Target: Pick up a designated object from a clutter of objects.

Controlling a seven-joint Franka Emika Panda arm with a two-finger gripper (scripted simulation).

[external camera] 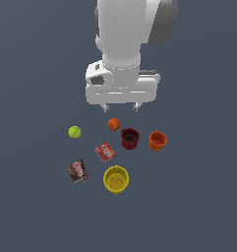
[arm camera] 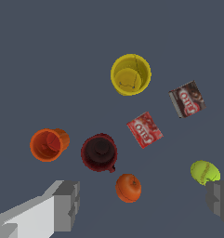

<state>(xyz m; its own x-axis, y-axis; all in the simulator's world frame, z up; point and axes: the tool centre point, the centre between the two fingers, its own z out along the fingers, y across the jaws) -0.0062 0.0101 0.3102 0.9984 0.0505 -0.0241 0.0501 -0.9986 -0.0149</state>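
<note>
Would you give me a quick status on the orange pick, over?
Gripper open, high above the clutter, holding nothing. Orange on the table, untouched. Dark red cup right beside it, may crowd one finger.

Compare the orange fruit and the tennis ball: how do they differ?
The orange fruit is deep orange with a dark stem dimple; the tennis ball is yellow-green with a seam line. The fruit lies close beside the dark red cup; the tennis ball sits apart from it. Both are small spheres of similar size.

Three cups (external camera: 130, 138) – two balls (external camera: 114, 124) – two packets (external camera: 105, 152)
</note>
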